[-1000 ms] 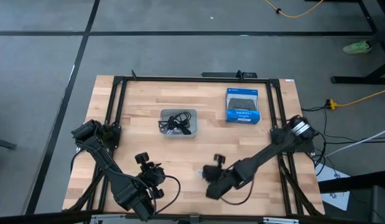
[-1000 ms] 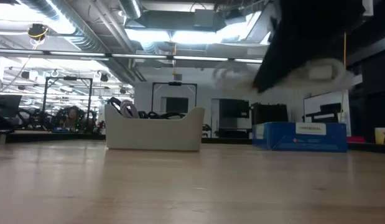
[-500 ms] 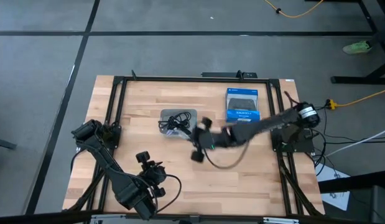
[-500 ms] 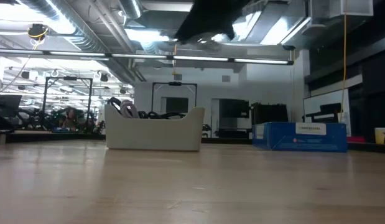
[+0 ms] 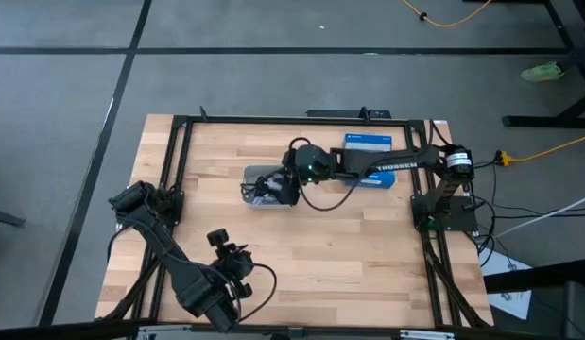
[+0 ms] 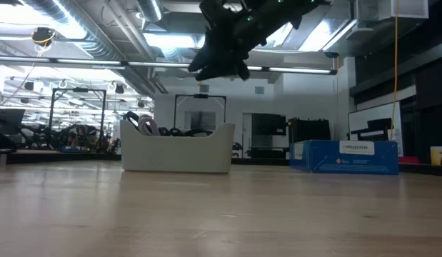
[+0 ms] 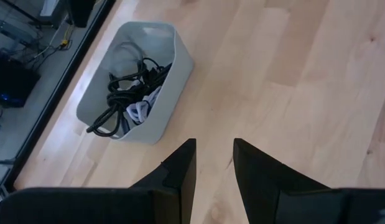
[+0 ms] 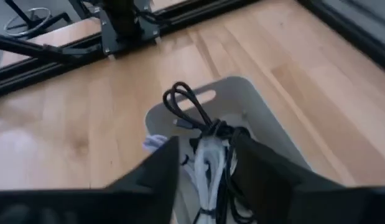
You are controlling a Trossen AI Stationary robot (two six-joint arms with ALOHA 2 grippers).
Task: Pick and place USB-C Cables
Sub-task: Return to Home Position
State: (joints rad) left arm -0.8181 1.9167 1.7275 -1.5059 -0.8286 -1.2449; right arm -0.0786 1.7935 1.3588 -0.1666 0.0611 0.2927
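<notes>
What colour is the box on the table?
The box is blue; the low view shows it best.

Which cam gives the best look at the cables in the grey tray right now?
Left wrist view: the whole tray and the tangled cables inside show unblocked. Right wrist view is closer, but the right gripper covers part. High view: right arm overlaps the tray. Low view: only loops above the rim.
</notes>
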